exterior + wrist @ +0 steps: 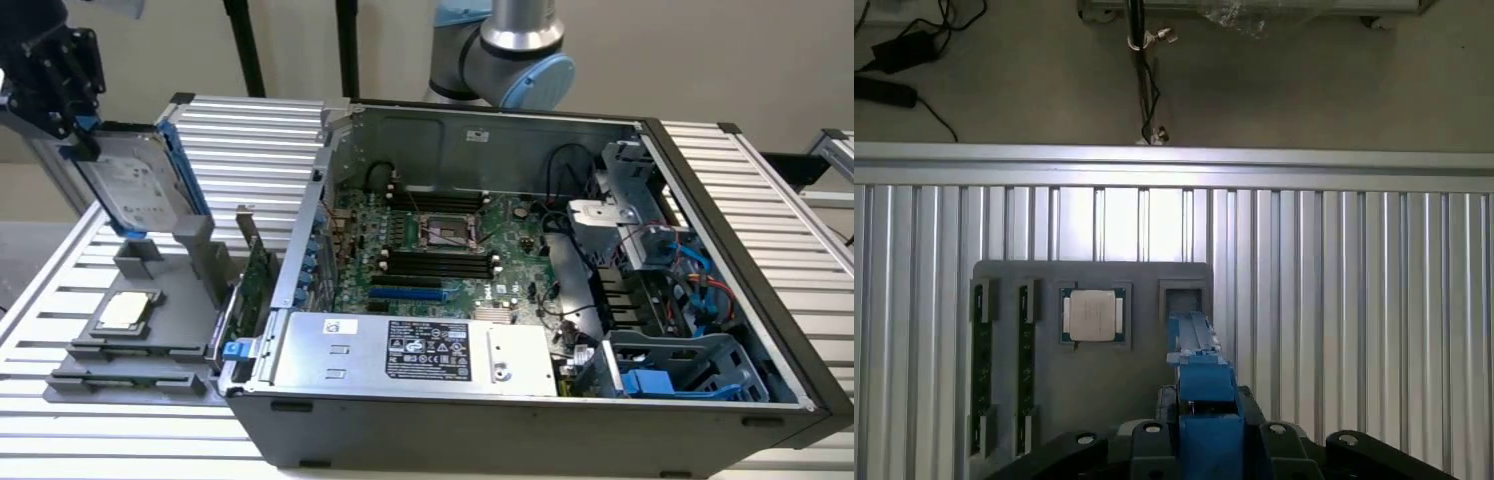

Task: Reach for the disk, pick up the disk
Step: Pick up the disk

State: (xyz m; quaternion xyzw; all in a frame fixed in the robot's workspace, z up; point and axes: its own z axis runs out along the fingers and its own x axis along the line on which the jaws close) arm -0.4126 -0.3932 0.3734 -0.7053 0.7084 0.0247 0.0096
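Note:
The disk (134, 185), a silver-grey drive with a white label in a bright blue frame, hangs upright at the exterior view's far left. Its lower edge is just above the grey holder (140, 255). My gripper (83, 145) is shut on its top edge, black fingers on either side. In the wrist view the disk (1199, 385) appears edge-on as a blue strip running out from my gripper (1202, 425). Beyond its tip lies the empty square slot (1184, 298) of the grey tray.
The grey tray (80, 375) also carries a small square silver chip (123, 310) and two memory sticks (979, 360). A green card (254, 285) stands beside the open computer case (747, 290). A silver box with a black label (414, 350) sits inside it. The slatted aluminium table (1354, 300) lies below.

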